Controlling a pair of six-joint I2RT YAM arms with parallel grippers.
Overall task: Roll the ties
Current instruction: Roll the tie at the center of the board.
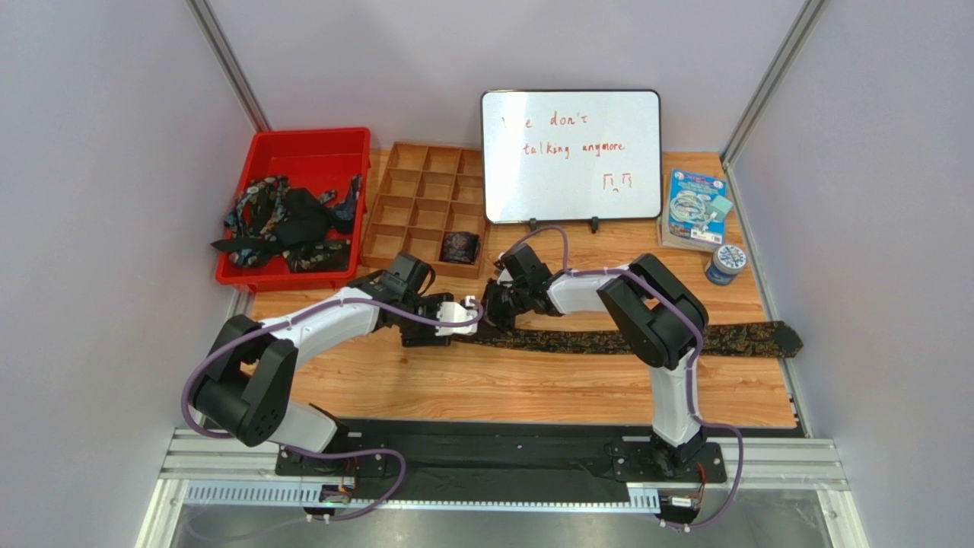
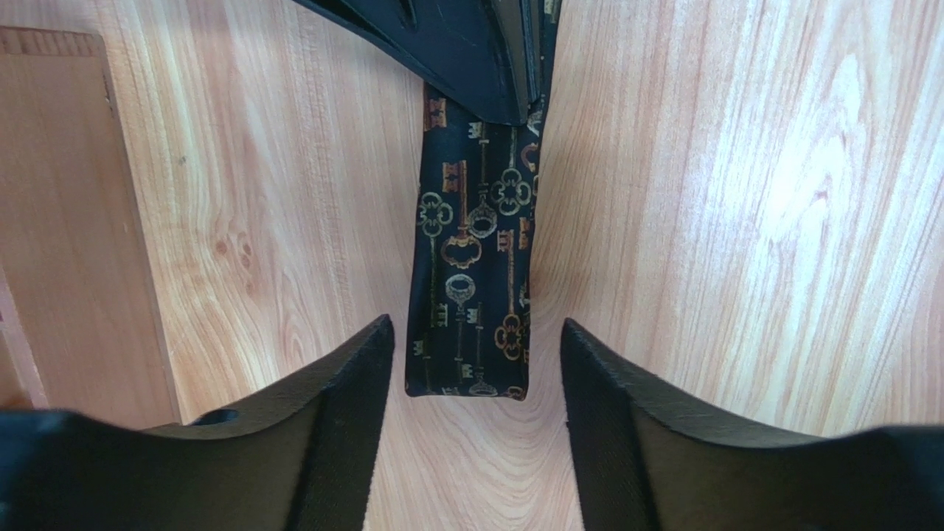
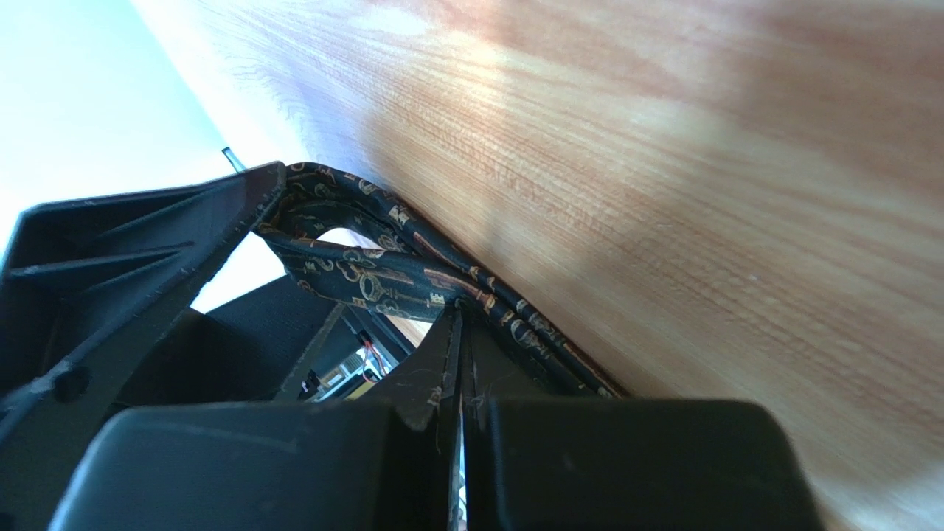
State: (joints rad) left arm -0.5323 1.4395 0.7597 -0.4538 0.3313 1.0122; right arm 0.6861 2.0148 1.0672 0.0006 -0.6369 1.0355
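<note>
Now, stretched flat along the wooden table (image 1: 515, 394), from the middle out to the right edge: one long dark tie (image 1: 743, 339), printed with small gold keys. Over its narrow left end, both grippers, very near to each other. Left gripper (image 2: 476, 360): fingers (image 2: 332, 420) well apart, one at each side of the tie's square end, not touching the fabric as far as visible. Right gripper (image 3: 457, 326): fingers pressed together, clamped on a raised fold of the same tie, just beyond the left gripper's tips. At the far left, a red bin (image 1: 309, 154) with a heap of loose ties (image 1: 280, 217) inside. Beside it, a wooden divider box (image 1: 417, 171); in one compartment of its near row, a small coiled tie (image 1: 460, 246). Behind, standing upright, a whiteboard (image 1: 572, 114) with red handwriting. At the far right, a blue-and-white box (image 1: 695, 206) and, just in front of it, a small round tin (image 1: 726, 263).
</note>
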